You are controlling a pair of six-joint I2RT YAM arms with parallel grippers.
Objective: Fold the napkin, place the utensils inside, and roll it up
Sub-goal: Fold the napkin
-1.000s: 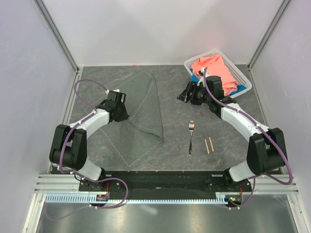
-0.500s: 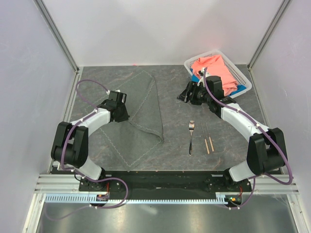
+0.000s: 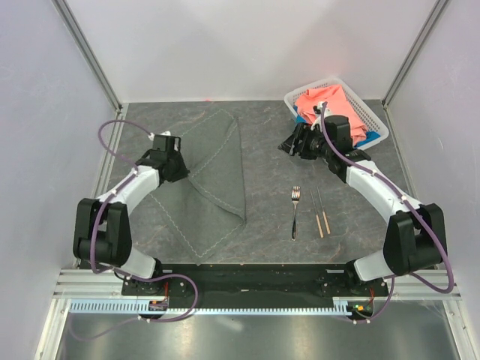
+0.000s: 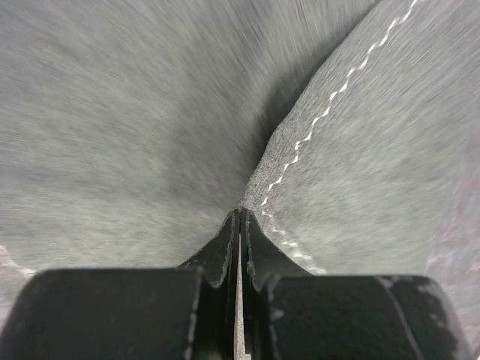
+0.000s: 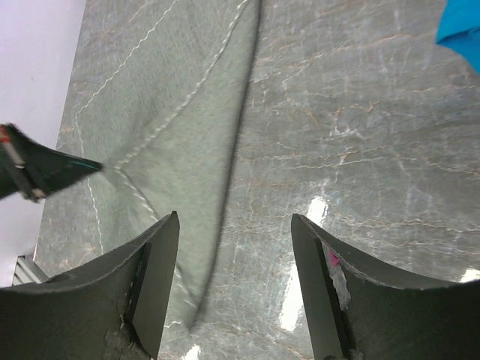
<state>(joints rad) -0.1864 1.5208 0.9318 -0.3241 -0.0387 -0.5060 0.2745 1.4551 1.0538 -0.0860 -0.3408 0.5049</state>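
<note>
The dark grey napkin (image 3: pixel 214 169) lies partly folded on the left half of the table, its stitched hem showing. My left gripper (image 3: pixel 171 159) is shut on a fold of the napkin (image 4: pixel 360 150), and in the left wrist view the fingertips (image 4: pixel 241 214) pinch the cloth beside the hem. My right gripper (image 3: pixel 289 145) hovers open over bare tabletop right of the napkin (image 5: pixel 180 120), with nothing between its fingers (image 5: pixel 234 219). The silver fork (image 3: pixel 295 212) and the wooden chopsticks (image 3: pixel 320 212) lie side by side near the front right.
A white basket (image 3: pixel 379 120) at the back right holds a salmon-pink cloth (image 3: pixel 330 101) and a blue cloth (image 3: pixel 373 136). White walls close in the left, back and right sides. A blue corner (image 5: pixel 461 30) shows in the right wrist view.
My left gripper has closed fully on the napkin and moved back and to the left, dragging the cloth with it. The right gripper has shifted slightly back.
</note>
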